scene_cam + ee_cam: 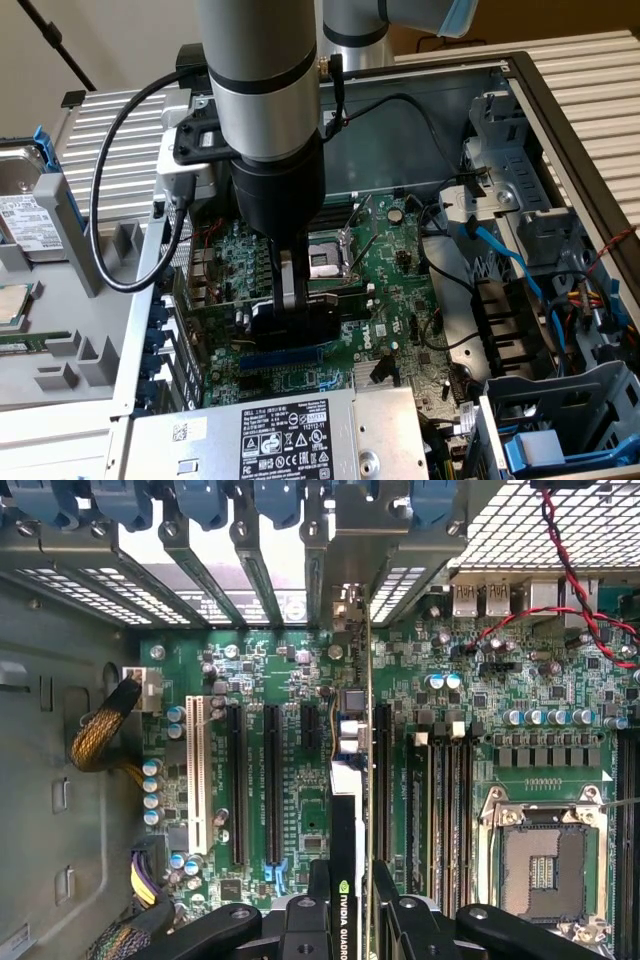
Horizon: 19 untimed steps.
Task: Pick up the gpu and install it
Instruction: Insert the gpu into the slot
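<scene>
My gripper (297, 298) points straight down into the open computer case and is shut on the gpu (300, 318), its black shroud showing just under the fingers. In the wrist view the gpu (347, 810) stands edge-on between my fingers (320, 885), with an NVIDIA label on its top edge. It runs along the expansion slots of the green motherboard (280, 660), and its silver bracket (348, 540) reaches the rear slot openings. The card's lower edge sits at board level; whether it is fully in the slot I cannot tell.
A blue slot (280, 355) lies just in front of the card. The empty CPU socket (325, 260) and memory slots (440, 800) are beside it. The power supply (280, 430), blue cables (500, 250), a drive cage (560, 420) and red-black wires (560, 580) crowd the case.
</scene>
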{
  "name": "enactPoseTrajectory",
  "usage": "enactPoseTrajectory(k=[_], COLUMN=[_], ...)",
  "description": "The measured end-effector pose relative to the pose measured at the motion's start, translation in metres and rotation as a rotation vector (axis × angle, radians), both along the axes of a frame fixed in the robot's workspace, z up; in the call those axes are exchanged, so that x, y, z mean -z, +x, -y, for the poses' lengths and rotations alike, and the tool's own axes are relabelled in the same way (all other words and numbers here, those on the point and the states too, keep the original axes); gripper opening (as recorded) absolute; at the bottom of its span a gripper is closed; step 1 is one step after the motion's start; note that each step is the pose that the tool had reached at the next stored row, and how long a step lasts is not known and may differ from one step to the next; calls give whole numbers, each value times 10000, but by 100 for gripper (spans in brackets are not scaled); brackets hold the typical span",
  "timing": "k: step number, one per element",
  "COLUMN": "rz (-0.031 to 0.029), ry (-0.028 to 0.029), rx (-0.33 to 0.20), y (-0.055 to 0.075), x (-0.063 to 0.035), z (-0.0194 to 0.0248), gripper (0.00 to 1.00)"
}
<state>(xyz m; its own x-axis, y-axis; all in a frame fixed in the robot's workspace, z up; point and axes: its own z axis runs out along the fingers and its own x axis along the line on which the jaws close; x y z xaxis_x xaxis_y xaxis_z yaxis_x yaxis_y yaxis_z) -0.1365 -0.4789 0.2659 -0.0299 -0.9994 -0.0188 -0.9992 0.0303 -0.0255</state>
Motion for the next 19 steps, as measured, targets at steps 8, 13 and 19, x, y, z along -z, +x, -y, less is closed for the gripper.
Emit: enactPoseTrajectory(k=[8,13,19], rz=[-14,-17,-17], ry=[0,0,-1], rx=[73,98,98], y=[0,0,0], x=[0,0,0], z=[8,14,14], gripper=[27,27,27])
